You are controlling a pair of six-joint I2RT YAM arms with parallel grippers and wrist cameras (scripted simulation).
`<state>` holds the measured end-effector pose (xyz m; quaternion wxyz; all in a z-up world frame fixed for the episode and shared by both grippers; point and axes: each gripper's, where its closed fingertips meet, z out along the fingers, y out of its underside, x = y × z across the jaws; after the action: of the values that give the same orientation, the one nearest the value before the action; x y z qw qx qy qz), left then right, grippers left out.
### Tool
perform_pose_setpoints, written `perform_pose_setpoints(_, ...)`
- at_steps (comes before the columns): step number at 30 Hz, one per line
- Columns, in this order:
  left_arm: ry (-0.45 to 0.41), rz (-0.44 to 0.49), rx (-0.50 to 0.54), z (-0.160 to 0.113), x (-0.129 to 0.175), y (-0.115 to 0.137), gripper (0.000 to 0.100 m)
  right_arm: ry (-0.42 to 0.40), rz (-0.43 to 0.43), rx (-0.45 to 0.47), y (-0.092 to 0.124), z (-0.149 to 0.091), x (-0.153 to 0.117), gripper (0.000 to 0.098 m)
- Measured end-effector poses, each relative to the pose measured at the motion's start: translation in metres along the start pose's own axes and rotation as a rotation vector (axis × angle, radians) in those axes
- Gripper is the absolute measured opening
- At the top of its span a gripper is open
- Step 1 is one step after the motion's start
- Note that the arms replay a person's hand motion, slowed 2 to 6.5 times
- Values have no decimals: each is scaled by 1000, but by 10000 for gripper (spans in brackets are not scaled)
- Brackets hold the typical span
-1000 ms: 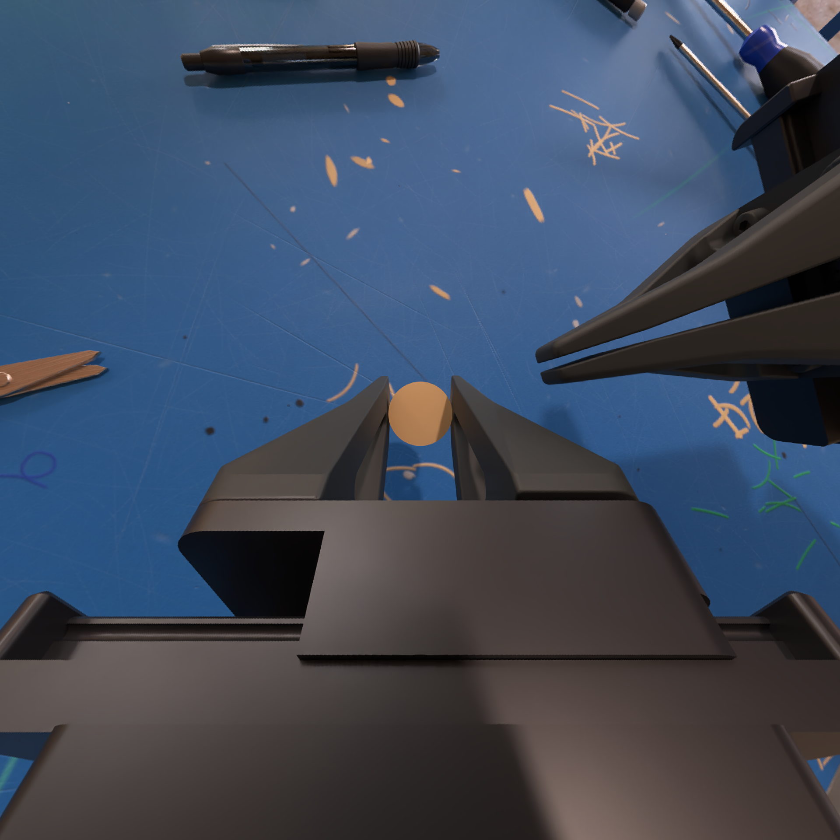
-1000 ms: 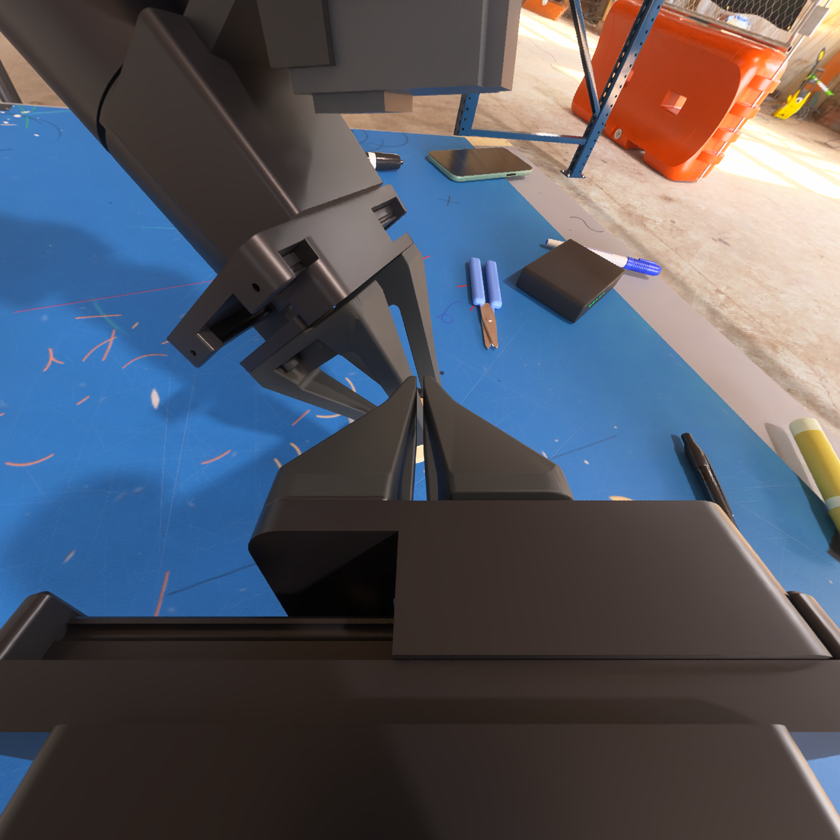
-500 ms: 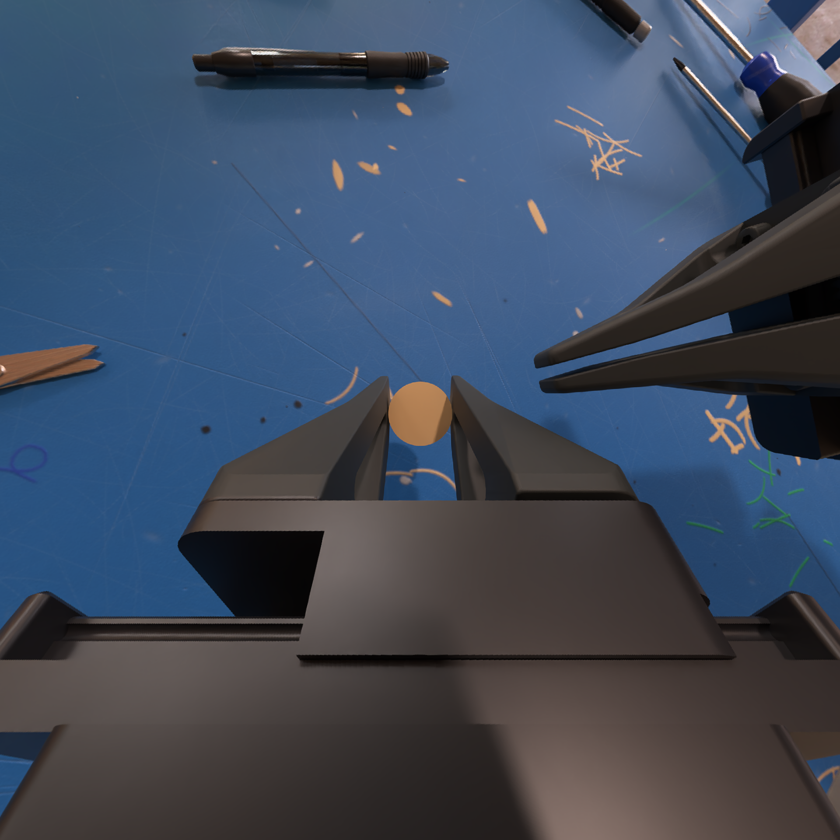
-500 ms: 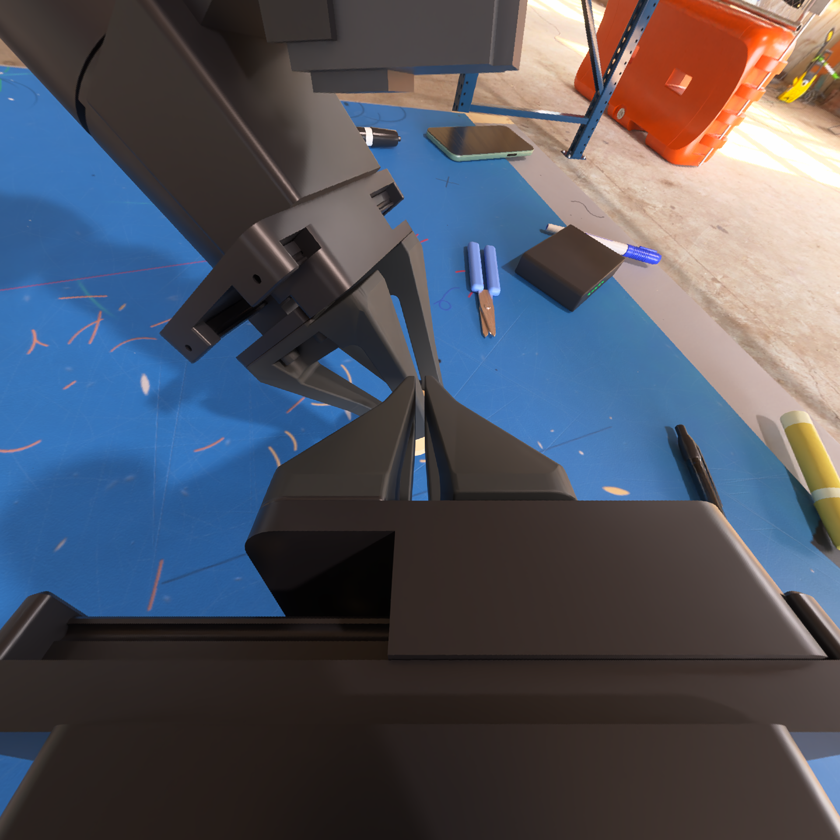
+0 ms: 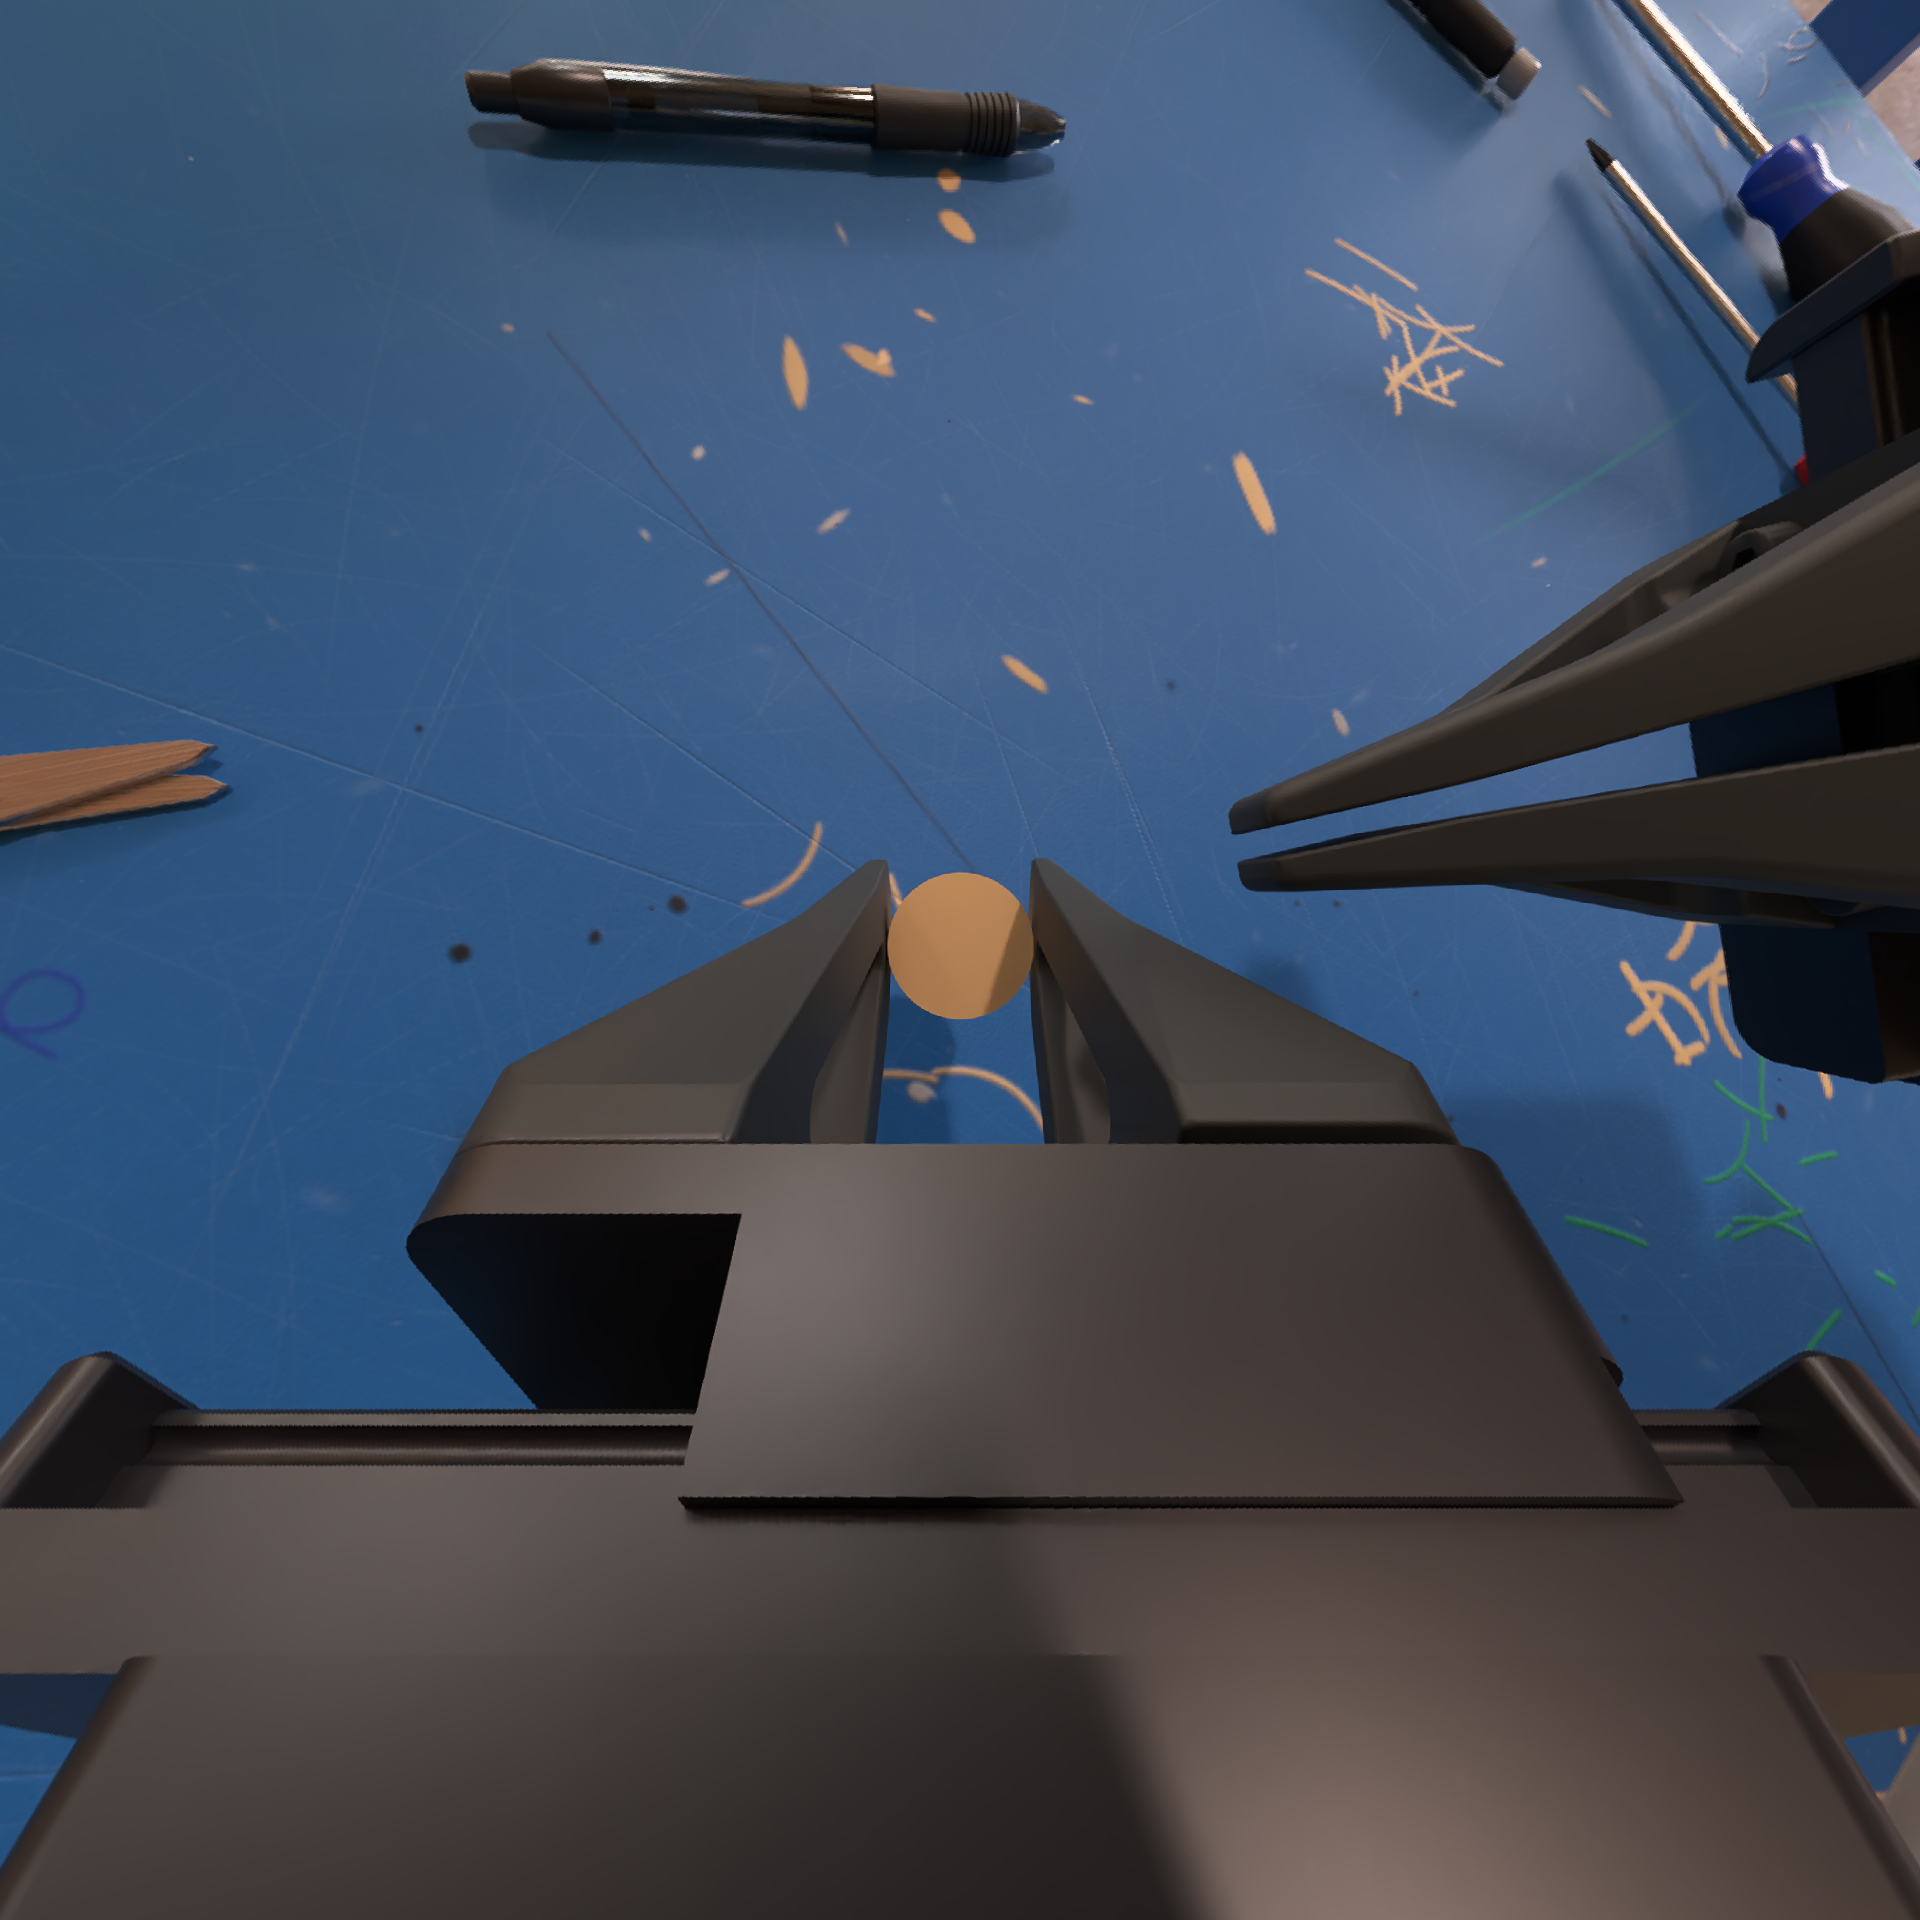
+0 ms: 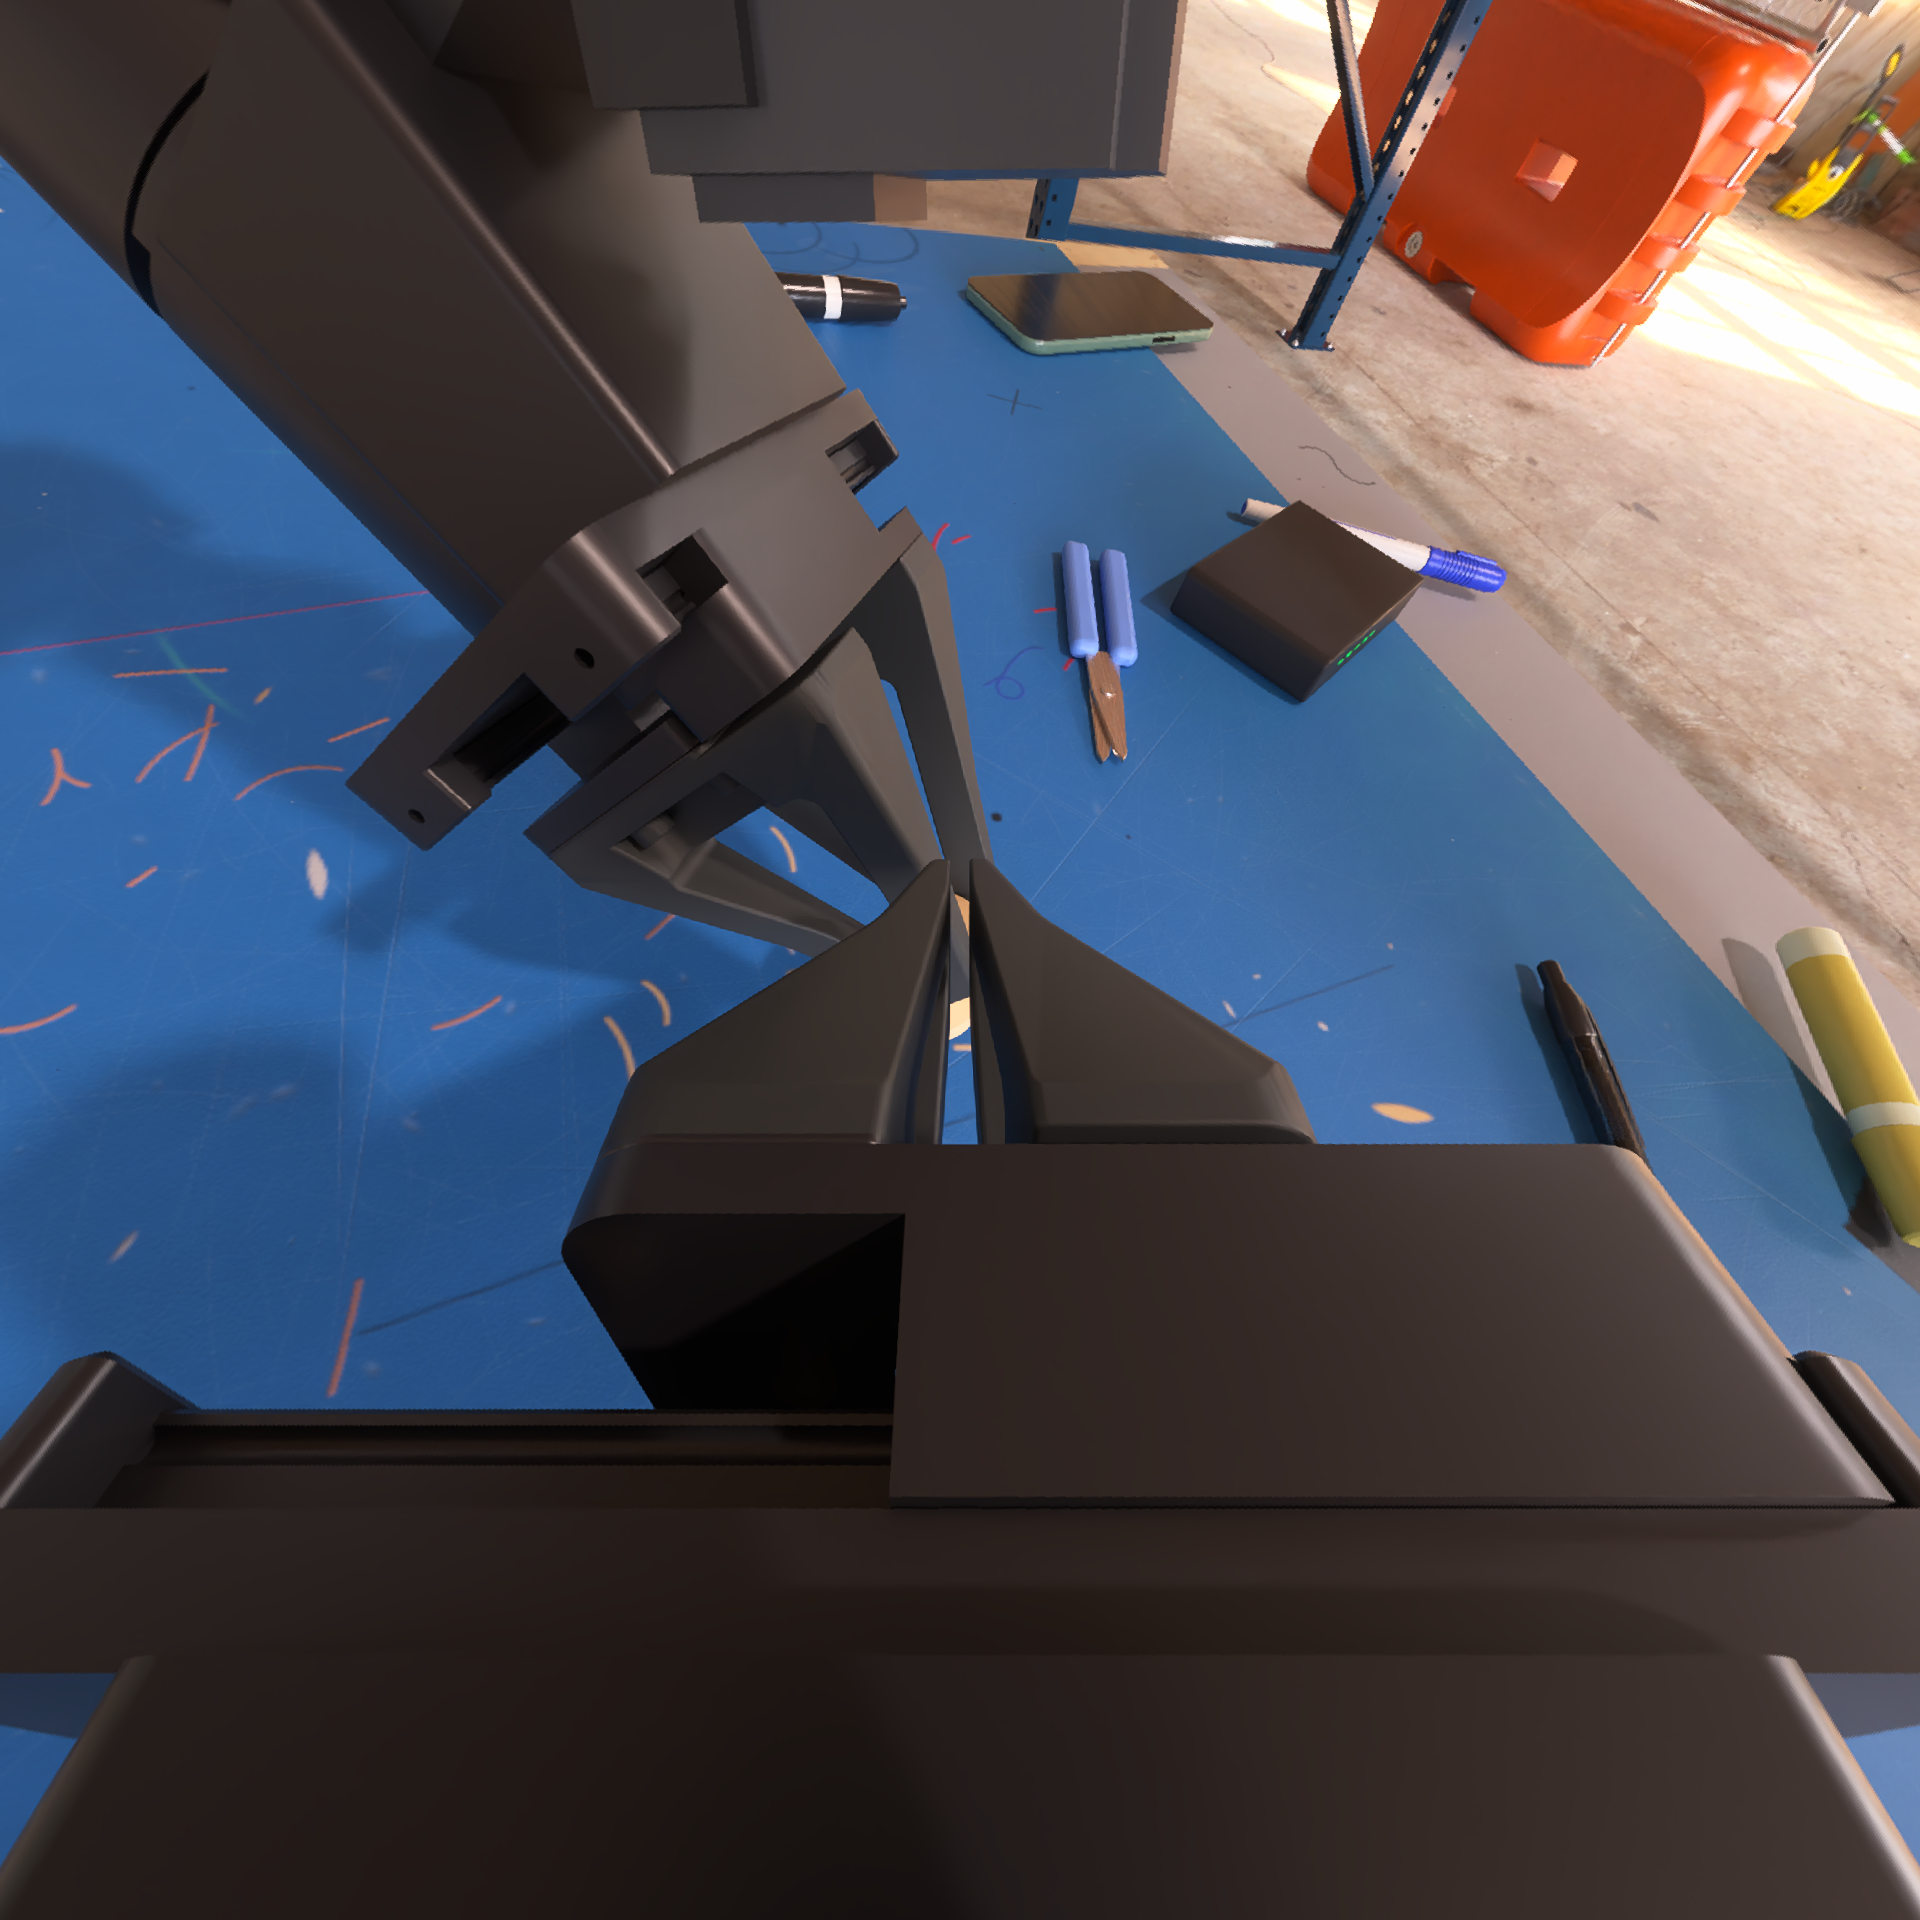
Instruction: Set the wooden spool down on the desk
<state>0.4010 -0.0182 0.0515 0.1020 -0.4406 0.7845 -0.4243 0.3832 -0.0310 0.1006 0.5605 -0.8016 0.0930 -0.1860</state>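
Item: wooden spool, pinched end-on betw tips of left gripper, held above blue desk, not yet set down; right gripper at 3 o'clock, slightly open, empty; release left to do

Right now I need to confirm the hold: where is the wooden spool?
In the left wrist view, the wooden spool sits centre frame, clamped between the left gripper fingertips above the blue desk, with the right gripper just to its right.

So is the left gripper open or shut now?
Shut: the left gripper clamps the wooden spool, both fingers touching its sides.
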Motion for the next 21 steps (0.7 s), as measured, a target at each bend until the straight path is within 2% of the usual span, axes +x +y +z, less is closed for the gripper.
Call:
perform_pose_setpoints(6, -29, 10, -9, 0, -1, 0, 223, 5, 0, -1, 0, 0, 1, 9)
perform_pose_setpoints(11, -69, 35, -25, 0, -4, 1, 223, 7, 7, -11, 2, 1, 2, 33)
perform_pose_setpoints(21, -183, 159, -60, -3, -11, -2, 223, -35, 71, -57, 16, 5, 5, 59)
